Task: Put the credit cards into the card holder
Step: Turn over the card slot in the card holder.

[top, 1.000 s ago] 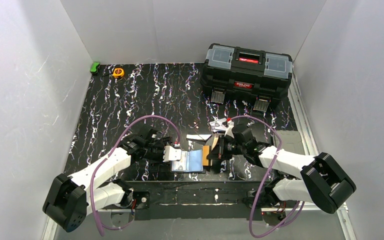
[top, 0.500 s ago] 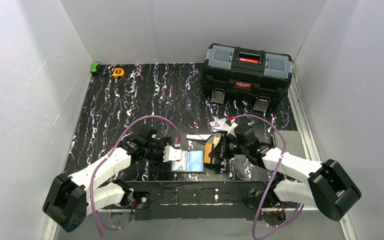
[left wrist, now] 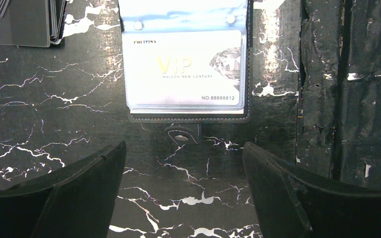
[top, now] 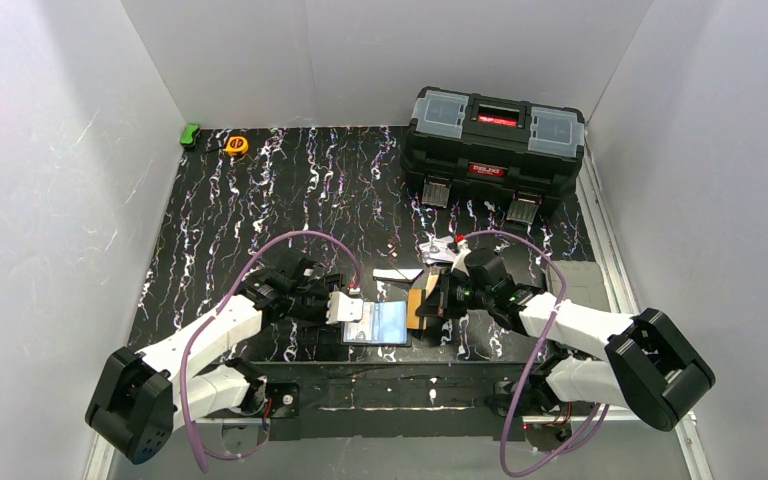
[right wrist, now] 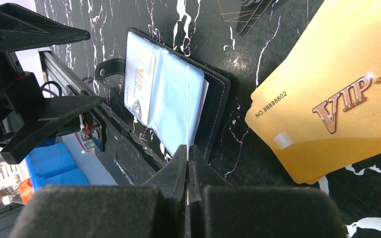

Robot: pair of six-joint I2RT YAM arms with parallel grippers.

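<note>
Biggest item, the black toolbox (top: 495,140) at upper right of the overhead view, sits well apart from the action, so we expect no trouble there. The worktop (top: 260,220) looks slick. The card holder (top: 390,322) lies open at lower centre between the two arms, and nothing pins it. The left fingers (left wrist: 79,193) are spread wide either side of the clasp tab (left wrist: 181,135), touching nothing we can see. Main worry: a push from the right slides the holder toward the left arm instead of entering a sleeve. The right fingers (right wrist: 176,171) are pressed together on what reads as a pale card (right wrist: 187,109) seen edge-on, pointing at the bluish sleeves (right wrist: 176,99). We can't tell whether its leading edge meets a sleeve mouth or just sits over the page. If it's off, we think it rides over the plastic or buckles, and so thin a pinch could let it twist out. One sleeve already carries a silver VIP card (left wrist: 183,69), so aiming there would jam. The gold cards (right wrist: 327,99) lie fanned just beside the holder, at the right of the right wrist view, and a wrist sweep could scatter them. The grey stack (left wrist: 25,22), upper left of the left wrist view, could get clipped if the left arm moves in to brace.
</note>
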